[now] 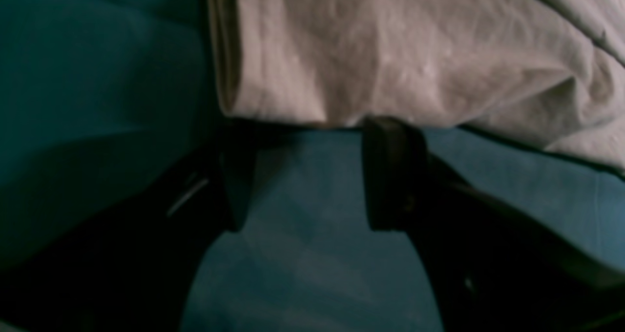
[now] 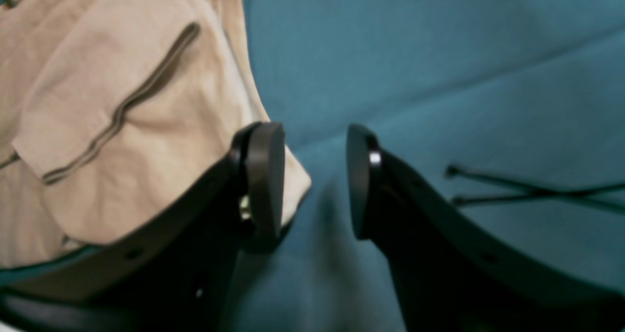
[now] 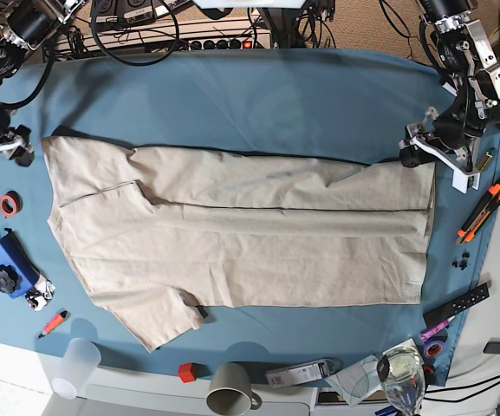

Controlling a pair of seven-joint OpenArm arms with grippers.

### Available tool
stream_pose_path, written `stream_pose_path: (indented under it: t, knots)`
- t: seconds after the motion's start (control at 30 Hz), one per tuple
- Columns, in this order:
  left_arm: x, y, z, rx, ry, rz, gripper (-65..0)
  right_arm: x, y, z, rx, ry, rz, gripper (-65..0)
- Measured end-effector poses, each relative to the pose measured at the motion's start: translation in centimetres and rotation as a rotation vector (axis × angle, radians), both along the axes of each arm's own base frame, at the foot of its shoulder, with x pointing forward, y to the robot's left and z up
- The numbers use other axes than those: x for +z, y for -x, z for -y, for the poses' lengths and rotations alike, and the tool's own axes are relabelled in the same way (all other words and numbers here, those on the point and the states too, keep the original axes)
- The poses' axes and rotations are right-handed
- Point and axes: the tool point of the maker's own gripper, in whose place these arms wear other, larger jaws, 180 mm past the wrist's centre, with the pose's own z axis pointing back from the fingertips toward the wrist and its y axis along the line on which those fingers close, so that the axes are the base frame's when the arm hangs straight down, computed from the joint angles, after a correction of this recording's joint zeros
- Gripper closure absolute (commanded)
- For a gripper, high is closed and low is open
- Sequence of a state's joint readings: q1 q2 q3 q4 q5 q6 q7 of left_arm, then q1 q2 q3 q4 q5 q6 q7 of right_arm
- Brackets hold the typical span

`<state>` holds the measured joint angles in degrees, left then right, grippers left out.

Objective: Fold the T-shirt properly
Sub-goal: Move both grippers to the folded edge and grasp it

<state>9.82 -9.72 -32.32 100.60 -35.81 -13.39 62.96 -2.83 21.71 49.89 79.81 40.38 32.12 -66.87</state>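
Note:
The beige T-shirt point(image 3: 241, 234) lies spread flat on the teal table cloth point(image 3: 275, 95), its far side folded over along its length and its collar end at the left. My left gripper point(image 3: 412, 154) is at the shirt's far right corner. In the left wrist view it point(image 1: 312, 176) is open and empty, its fingertips at the shirt's edge point(image 1: 390, 53). My right gripper point(image 3: 20, 154) is just off the shirt's far left corner. In the right wrist view it point(image 2: 312, 183) is open and empty, one pad point(image 2: 266, 185) over a sleeve corner point(image 2: 122, 117).
A red tape roll point(image 3: 9, 204) and a blue object point(image 3: 5, 269) lie at the left. Orange markers point(image 3: 483, 208) and a black remote point(image 3: 457, 303) lie at the right. Cups point(image 3: 230, 387), a glass point(image 3: 401, 373) and a red block point(image 3: 186, 373) stand along the front edge. Cables point(image 3: 146, 35) run behind.

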Motion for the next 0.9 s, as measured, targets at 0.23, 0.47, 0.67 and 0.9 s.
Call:
stream_pose_path:
  t: [0.23, 0.47, 0.67, 0.9]
  knots:
    - [0.3, -0.4, -0.1, 0.01, -0.003, 0.027, -34.6, -2.2, 0.6, -2.8, 0.089, -0.126, -0.006, -21.7]
    - [0.3, -0.4, -0.1, 0.01, -0.004, 0.027, -34.6, -3.4, -1.0, -5.8, 0.177, -0.125, -0.015, -21.7]
    - [0.2, -0.4, -0.5, 0.015, -0.027, 0.026, -34.5, -3.7, -2.3, -6.7, 0.187, -0.106, -0.006, -21.7]
    - [-0.3, -1.0, 0.7, 0.025, 0.015, 0.067, -34.5, -3.8, -2.1, -6.5, 0.189, -0.093, -0.019, -21.7]
